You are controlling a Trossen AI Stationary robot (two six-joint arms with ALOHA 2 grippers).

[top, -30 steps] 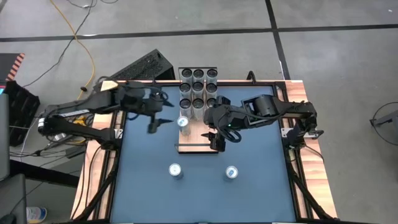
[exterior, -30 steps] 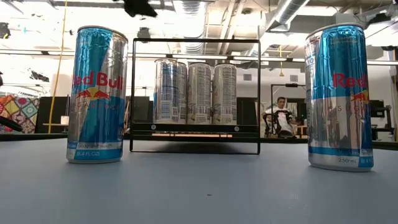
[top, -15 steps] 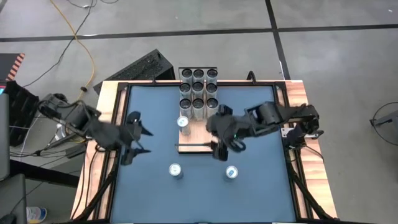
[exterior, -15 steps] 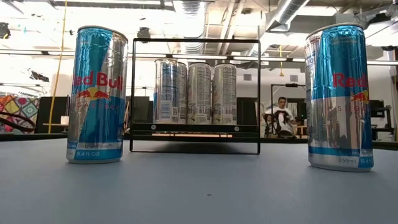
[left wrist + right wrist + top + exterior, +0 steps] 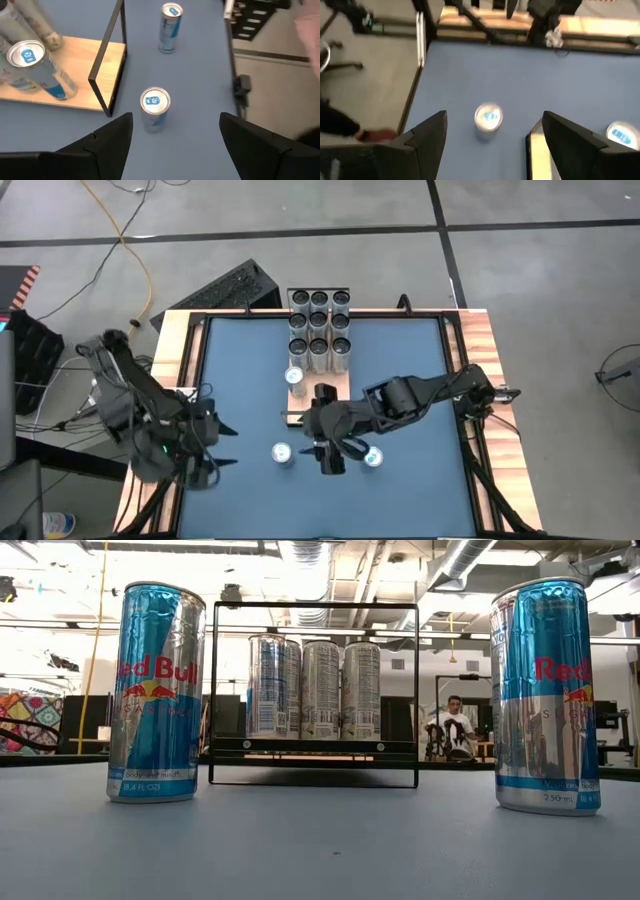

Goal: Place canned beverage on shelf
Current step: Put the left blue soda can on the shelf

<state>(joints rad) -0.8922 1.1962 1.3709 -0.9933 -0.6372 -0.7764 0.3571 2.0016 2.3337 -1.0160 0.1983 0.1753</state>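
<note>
Right gripper [image 5: 330, 457] hovers over the blue table [image 5: 420, 480], fingers spread wide, nothing between them; in the high view it sits between the two loose cans, with the left loose can [image 5: 282, 453] just beside it at 9 o'clock and the right loose can [image 5: 372, 457] just beside it at 3 o'clock. Right wrist view: the dark fingers [image 5: 422, 140] frame one upright can [image 5: 488, 118] on the blue surface, not touching it. Left gripper [image 5: 210, 450] is near the table's left edge, at 9 o'clock from the left loose can and well apart from it, fingers also wide and empty. Left wrist view: its fingers [image 5: 112, 137] flank a can [image 5: 154, 107] standing just off the shelf's black rail [image 5: 107, 60], a second can [image 5: 170, 27] farther off. The shelf [image 5: 340, 385], a light-wood board, lies at 12 o'clock from the right gripper; one can [image 5: 295, 377] stands on its near part, and a block of nine cans [image 5: 319, 323] stands at its far end. Low view: two Red Bull cans [image 5: 156, 692] and [image 5: 545, 696] upright on the table in front of the rail frame [image 5: 313, 695], neither on the shelf. A seated person [image 5: 449, 728] shows in the room behind.
</note>
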